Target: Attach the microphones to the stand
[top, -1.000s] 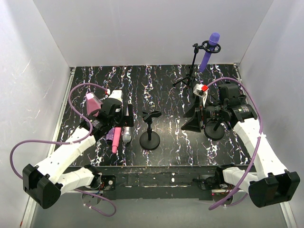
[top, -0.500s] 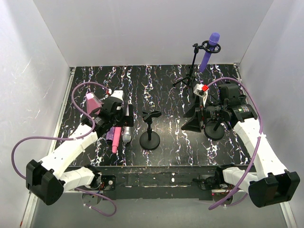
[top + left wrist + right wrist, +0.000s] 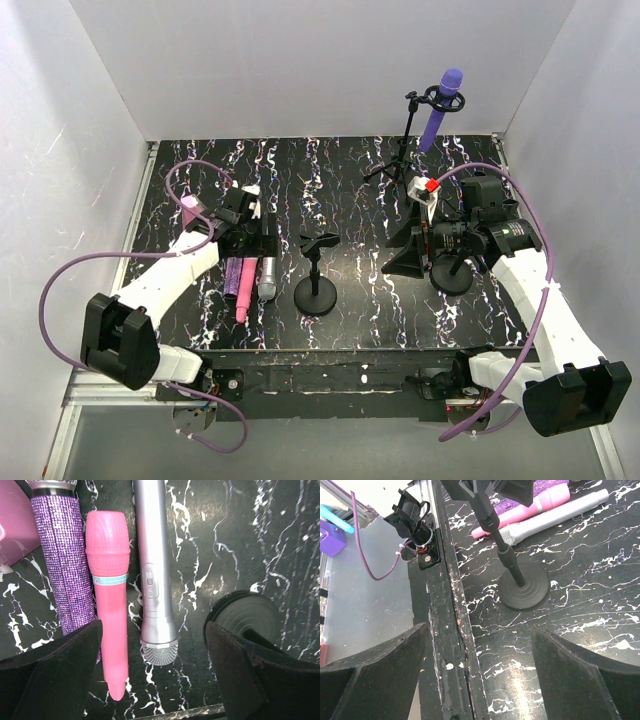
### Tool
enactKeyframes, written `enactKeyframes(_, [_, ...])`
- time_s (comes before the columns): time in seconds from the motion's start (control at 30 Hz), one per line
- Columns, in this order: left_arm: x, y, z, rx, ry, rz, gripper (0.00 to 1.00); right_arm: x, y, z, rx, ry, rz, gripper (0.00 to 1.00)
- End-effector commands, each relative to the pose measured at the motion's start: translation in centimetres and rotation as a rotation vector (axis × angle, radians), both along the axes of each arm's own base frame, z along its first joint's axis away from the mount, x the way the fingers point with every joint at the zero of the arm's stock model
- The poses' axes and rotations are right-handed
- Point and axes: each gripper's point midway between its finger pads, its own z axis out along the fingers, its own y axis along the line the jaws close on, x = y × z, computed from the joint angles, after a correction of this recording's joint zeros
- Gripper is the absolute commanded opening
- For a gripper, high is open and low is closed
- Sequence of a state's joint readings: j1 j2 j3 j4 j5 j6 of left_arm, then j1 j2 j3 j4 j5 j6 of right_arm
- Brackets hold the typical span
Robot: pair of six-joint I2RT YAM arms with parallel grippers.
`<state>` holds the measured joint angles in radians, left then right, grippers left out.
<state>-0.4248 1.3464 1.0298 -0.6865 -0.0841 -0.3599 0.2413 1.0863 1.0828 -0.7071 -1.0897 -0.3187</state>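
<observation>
Three microphones lie side by side on the black marbled table: glittery pink-purple [image 3: 62,565], plain pink [image 3: 107,595] and silver-grey [image 3: 155,575]. In the top view the pink [image 3: 241,292] and silver-grey [image 3: 267,278] ones lie just near of my left gripper [image 3: 254,240]. That gripper [image 3: 152,647] is open, hovers above them and holds nothing; the silver-grey head lies between its fingers. A plain purple microphone [image 3: 440,105] sits clipped in the tall tripod stand [image 3: 405,140] at the back. A short desk stand [image 3: 318,270] with an empty clip stands mid-table. My right gripper [image 3: 410,255] is open and empty.
A pink wedge-shaped object [image 3: 190,212] sits left of the microphones, also in the left wrist view [image 3: 15,525]. The short stand's round base [image 3: 524,587] is near the table's front edge [image 3: 455,630]. Another round black base [image 3: 455,275] sits under my right wrist. White walls surround the table.
My left arm has swung its elbow to the right and its gripper has shifted slightly back and right over the microphones. The right arm and the microphones have not moved.
</observation>
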Motion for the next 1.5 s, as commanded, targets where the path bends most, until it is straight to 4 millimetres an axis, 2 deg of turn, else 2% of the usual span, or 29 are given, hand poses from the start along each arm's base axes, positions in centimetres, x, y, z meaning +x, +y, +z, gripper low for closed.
enactKeyframes(0.0, [0.0, 0.5, 0.1, 0.033, 0.019, -0.007, 0.81, 0.0, 0.1, 0.5, 0.027, -0.030, 0.019, 0.90])
enactKeyframes(0.1, [-0.2, 1.3, -0.8, 0.085, 0.043, 0.002, 0.75, 0.0, 0.1, 0.4, 0.028, -0.025, 0.021, 0.90])
enactKeyframes(0.2, [-0.3, 1.9, -1.8, 0.124, 0.071, 0.006, 0.65, 0.0, 0.1, 0.4, 0.029, -0.023, 0.022, 0.90])
enactKeyframes(0.3, [-0.5, 2.0, -2.9, 0.147, 0.107, -0.001, 0.61, 0.0, 0.1, 0.5, 0.030, -0.024, 0.023, 0.90])
enactKeyframes(0.47, [-0.1, 2.5, -3.4, 0.181, 0.105, 0.008, 0.61, 0.0, 0.1, 0.4, 0.029, -0.023, 0.021, 0.90])
enactKeyframes(0.6, [0.6, 3.5, -2.8, 0.237, 0.085, 0.018, 0.61, 0.0, 0.1, 0.4, 0.030, -0.024, 0.022, 0.90])
enactKeyframes(0.93, [1.2, 6.6, -3.2, 0.310, 0.099, 0.073, 0.60, -0.2, 0.1, 0.3, 0.033, -0.022, 0.023, 0.90])
enactKeyframes(1.47, [0.9, 7.6, -7.4, 0.297, 0.211, 0.066, 0.50, -0.2, 0.1, 0.5, 0.040, -0.022, 0.026, 0.90])
